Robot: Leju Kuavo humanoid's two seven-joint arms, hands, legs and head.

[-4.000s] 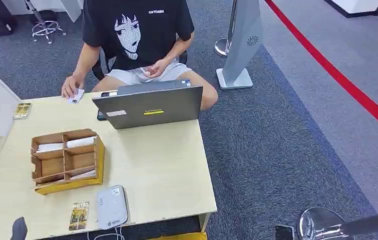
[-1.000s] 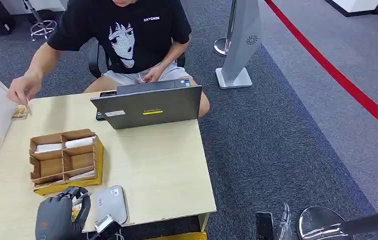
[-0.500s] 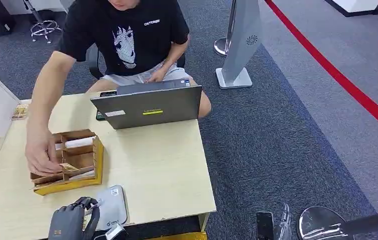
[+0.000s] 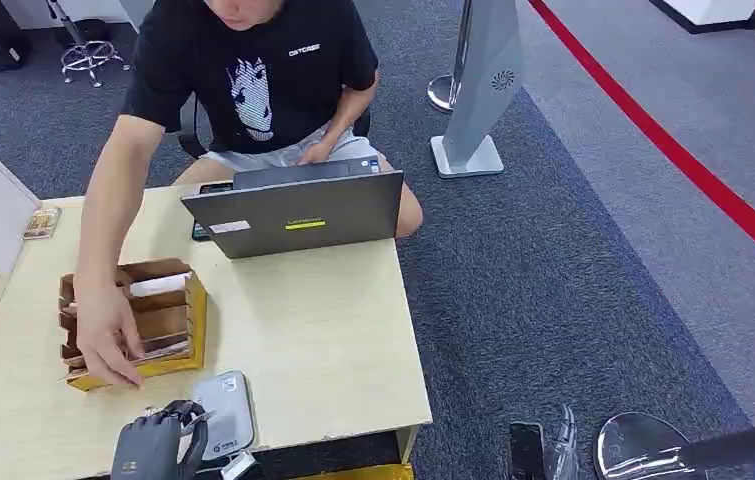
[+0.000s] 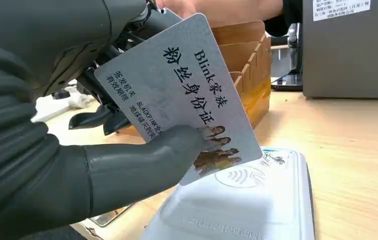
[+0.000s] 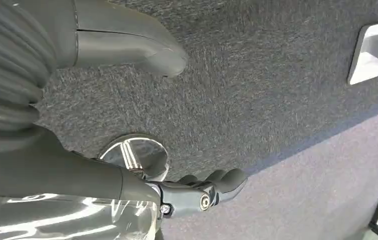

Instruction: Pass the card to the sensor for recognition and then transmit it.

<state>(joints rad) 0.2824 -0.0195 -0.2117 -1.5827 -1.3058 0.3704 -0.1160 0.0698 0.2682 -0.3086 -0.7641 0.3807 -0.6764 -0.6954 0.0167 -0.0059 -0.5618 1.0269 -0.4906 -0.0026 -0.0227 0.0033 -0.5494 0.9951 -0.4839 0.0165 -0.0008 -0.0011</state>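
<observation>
My left hand point(image 4: 158, 445) is at the table's near edge and pinches a pale grey card point(image 5: 176, 95) between thumb and fingers. The card bears printed Chinese text and a small group photo. It is tilted, its lower corner just above the white card sensor point(image 5: 247, 205), over the contactless mark. In the head view the sensor point(image 4: 223, 405) lies flat right beside my left hand point(image 5: 51, 150). My right hand point(image 6: 36, 125) hangs low over the grey carpet, fingers apart, holding nothing; it also shows at the bottom right point(image 4: 563, 445).
A seated person reaches a hand point(image 4: 108, 345) into the cardboard divider box point(image 4: 181, 300) just beyond the sensor. A grey laptop point(image 4: 298, 215) stands at the far table edge. Cards point(image 4: 41, 222) lie at the far left corner. A chrome post base point(image 4: 643, 445) is beside my right hand.
My left hand rose into view with the grey card and moved right over the sensor. The person's hand went from the far left corner to the box.
</observation>
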